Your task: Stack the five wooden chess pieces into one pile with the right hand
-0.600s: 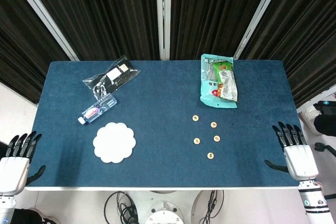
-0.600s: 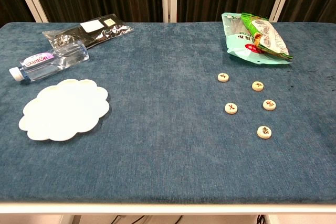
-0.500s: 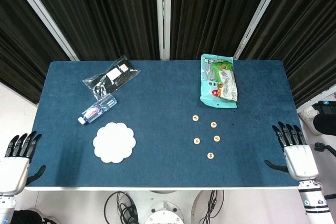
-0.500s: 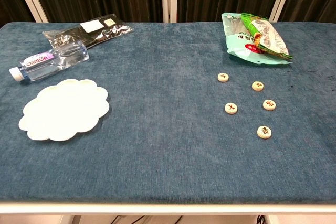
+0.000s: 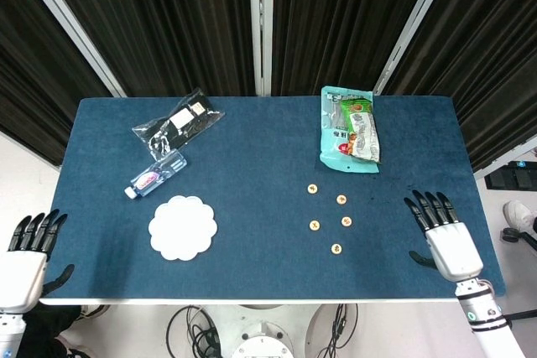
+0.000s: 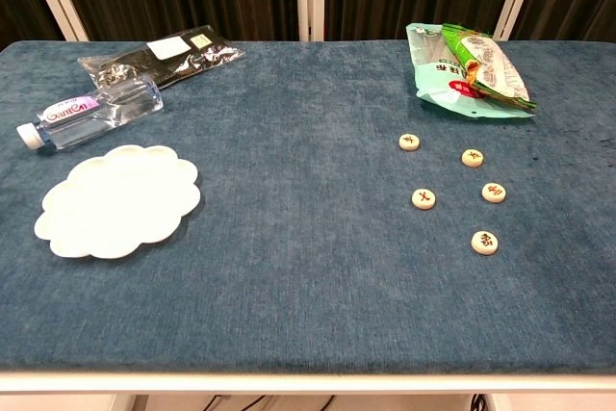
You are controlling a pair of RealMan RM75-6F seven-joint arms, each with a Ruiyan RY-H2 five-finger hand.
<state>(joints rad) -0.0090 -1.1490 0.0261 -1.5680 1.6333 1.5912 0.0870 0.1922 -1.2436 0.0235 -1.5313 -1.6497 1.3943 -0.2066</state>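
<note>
- Right hand [image 5: 445,236] hovers flat over the lower right of the surface [image 5: 252,157] in the head view, fingers spread and pointing up-frame, holding nothing; the chest view does not show it.
- Left hand [image 5: 23,262] sits off the lower left corner of the surface, fingers apart and empty. It looks parked there because the task belongs to the other hand.
- Five wooden chess pieces lie flat and apart, right of centre, none stacked: the top piece [image 5: 312,189], one to its lower right [image 5: 341,199], a middle-left piece [image 5: 315,225], a middle-right piece [image 5: 346,221] and the bottom piece [image 5: 336,249].
- Nearest the right hand are the middle-right and bottom pieces, still well apart from its fingertips, so the reach has some way to go.
- Judging by the layout, stacking has not begun; a likely opening is to pinch one outer piece and set it on a neighbour, since the discs are thin and sit flush on the cloth.
- Snack bags [image 5: 348,127] lie just above the pieces, close enough that a stack is better built away from them.
- Water bottle [image 5: 154,175], a dark plastic packet [image 5: 178,123] and a white scalloped plate [image 5: 183,227] occupy the left half, well clear of the work.
</note>
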